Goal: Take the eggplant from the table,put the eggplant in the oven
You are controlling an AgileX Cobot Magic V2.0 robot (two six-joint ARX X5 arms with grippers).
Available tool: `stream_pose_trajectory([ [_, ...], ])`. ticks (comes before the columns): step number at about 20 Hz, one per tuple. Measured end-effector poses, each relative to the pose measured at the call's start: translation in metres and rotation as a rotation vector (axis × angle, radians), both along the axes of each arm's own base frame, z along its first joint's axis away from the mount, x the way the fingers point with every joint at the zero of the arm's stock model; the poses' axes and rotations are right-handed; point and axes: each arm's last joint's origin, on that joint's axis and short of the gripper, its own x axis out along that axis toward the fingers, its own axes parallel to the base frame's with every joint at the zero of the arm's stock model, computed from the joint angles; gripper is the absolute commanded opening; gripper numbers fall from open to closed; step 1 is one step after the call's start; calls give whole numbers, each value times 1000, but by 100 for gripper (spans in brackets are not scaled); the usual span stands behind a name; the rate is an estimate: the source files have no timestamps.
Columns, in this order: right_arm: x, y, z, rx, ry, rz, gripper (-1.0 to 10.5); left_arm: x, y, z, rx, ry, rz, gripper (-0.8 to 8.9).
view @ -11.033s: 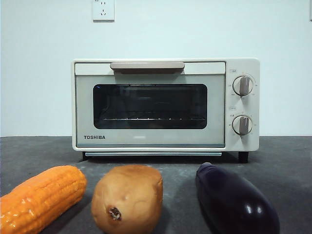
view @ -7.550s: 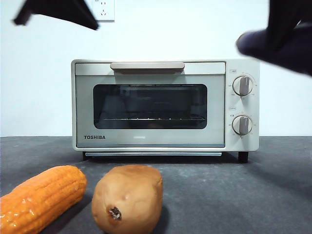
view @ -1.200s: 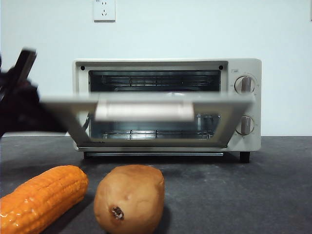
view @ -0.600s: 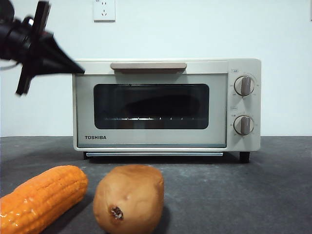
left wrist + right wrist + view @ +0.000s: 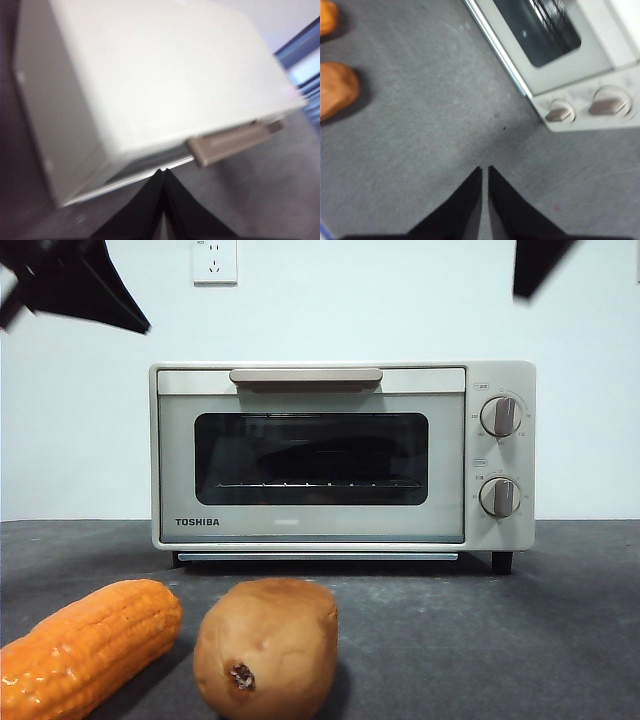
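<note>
now the toshiba toaster oven (image 5: 340, 455) door is shut again, open earlier, and a dark long shape behind the glass is likely the eggplant (image 5: 330, 455) on the rack, so the task looks finished. the left claw (image 5: 163, 172), jaws closed and empty, has risen above the oven's beige handle (image 5: 235, 144); the right claw (image 5: 485, 170), nearly closed and empty, hangs over bare grey bench (image 5: 430, 115), with potato (image 5: 266, 645) and corn cob (image 5: 90, 640) well off to its side. white wall, socket (image 5: 214, 260) behind.

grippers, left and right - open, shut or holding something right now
Left gripper: shut, holding nothing, above the oven.
Right gripper: shut, holding nothing, over the table.
</note>
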Motion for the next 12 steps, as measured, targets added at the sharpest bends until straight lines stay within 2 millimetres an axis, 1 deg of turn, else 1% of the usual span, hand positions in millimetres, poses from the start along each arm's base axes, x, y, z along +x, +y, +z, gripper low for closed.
stream_pose_trajectory([
  [2, 9, -10, -12, 63, 9, -41, 4, -17, -4, 7, 74, -38, 19, 4],
  [4, 18, -27, -24, 220, -16, -110, 4, -42, -9, 11, 146, -110, 50, 4],
  [5, 21, -35, -28, 311, -45, -141, 4, -52, -9, 8, 163, -149, 67, 4],
  [6, 22, -43, -32, 392, -86, -165, 4, -61, -10, 2, 173, -178, 88, 4],
  [8, 22, -55, -42, 512, -169, -194, 4, -79, -10, -17, 184, -205, 127, 4],
  [11, 16, -64, -66, 638, -273, -221, 4, -101, -11, -48, 191, -246, 166, 4],
  [12, 15, -64, -73, 664, -289, -224, 4, -106, -11, -54, 190, -256, 171, 4],
])
